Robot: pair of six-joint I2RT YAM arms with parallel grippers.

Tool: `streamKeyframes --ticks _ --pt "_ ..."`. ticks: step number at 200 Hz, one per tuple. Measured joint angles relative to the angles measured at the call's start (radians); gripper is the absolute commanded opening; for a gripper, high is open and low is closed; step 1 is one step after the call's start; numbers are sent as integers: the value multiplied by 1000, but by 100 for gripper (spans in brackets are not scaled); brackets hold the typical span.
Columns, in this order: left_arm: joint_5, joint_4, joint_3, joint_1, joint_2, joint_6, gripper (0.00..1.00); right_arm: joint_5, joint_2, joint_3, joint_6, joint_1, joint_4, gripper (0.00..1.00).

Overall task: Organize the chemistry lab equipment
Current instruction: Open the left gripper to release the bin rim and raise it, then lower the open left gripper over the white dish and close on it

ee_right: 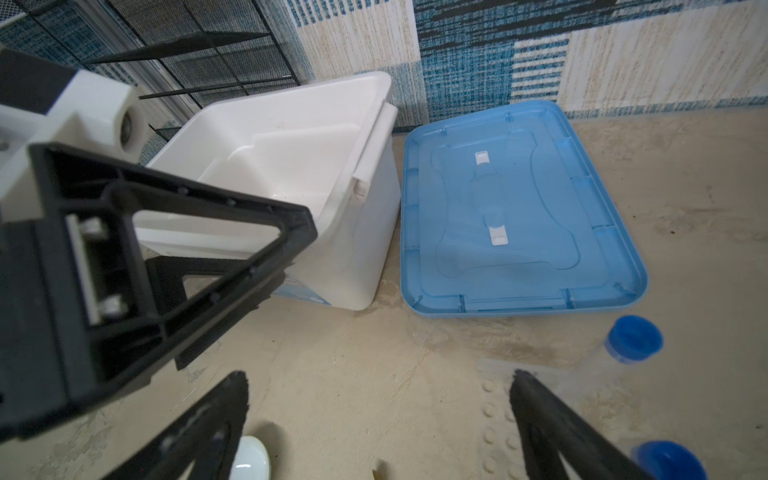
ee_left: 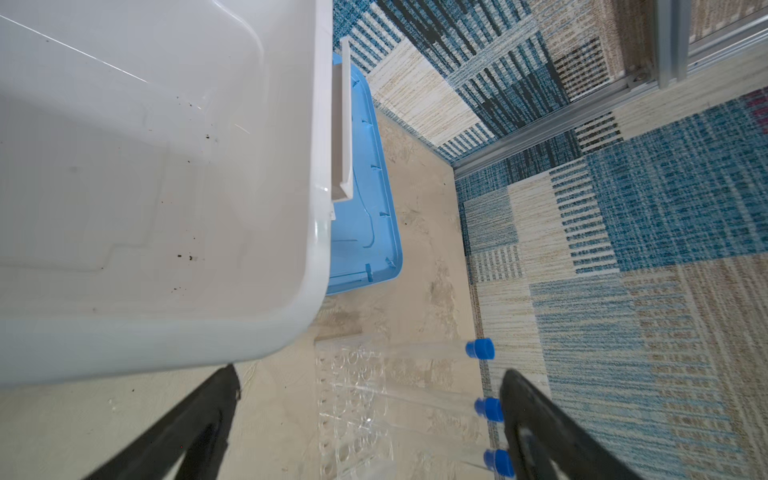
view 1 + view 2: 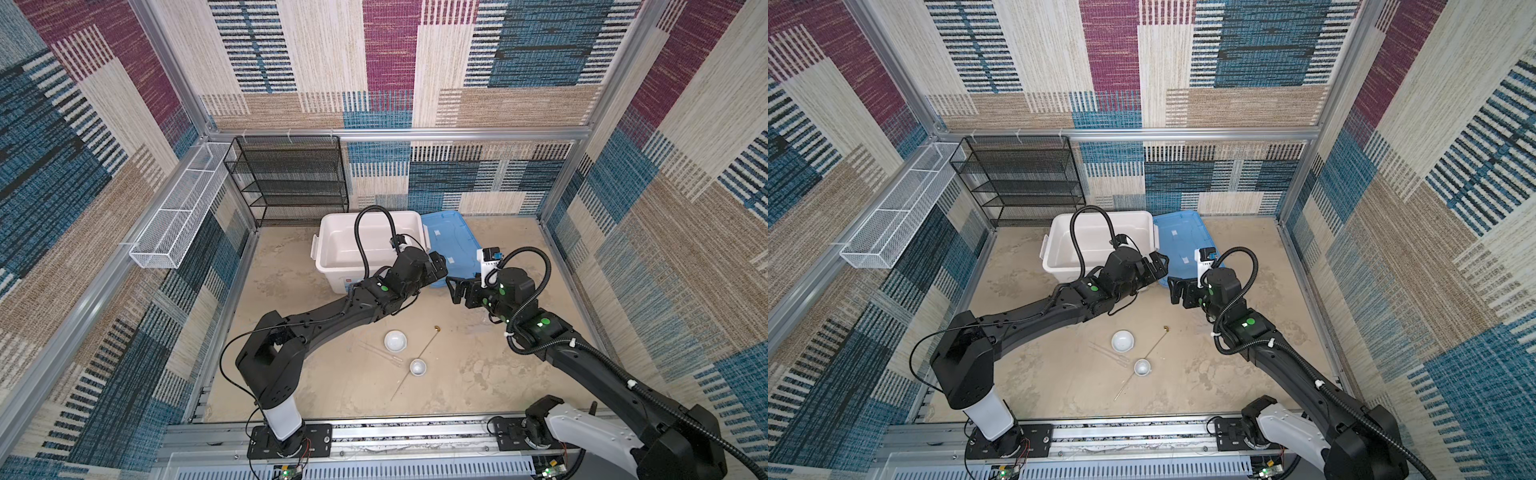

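Three blue-capped tubes (image 2: 480, 348) stand (in a clear rack) below the spread left end effector (image 2: 370, 374).

White bin (image 3: 329, 270) beside blue lid (image 3: 453, 241)

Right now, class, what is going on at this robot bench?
The left arm and right arm hover by the open white bin, jaws open and empty. Its blue lid lies beside it. Two white dishes, the spoon rod and droppers lie on the table; blue-capped tubes stand in a clear rack below the jaws.
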Motion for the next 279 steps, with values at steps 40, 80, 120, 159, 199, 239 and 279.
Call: streamKeyframes --ticks 40,80,120,159,199,239,279 --pt "119 14 -20 0 -71 12 99 5 -41 -6 -1 0 12 99" --pt "238 -48 -66 -1 -174 38 99 -28 -66 8 -23 0 -4 99" --pt "285 -212 -139 -1 -350 115 99 -47 -105 23 -30 0 -63 99" --pt "282 -354 -253 -1 -509 159 99 -99 -92 33 -30 0 -134 100" --pt "258 -415 -352 -2 -528 190 99 -215 -9 27 -30 44 -145 99" --pt "254 -418 -406 -2 -421 192 99 -272 43 -8 -28 113 -116 99" --pt "191 -426 -390 -5 -314 190 99 -193 6 -63 29 115 -107 99"
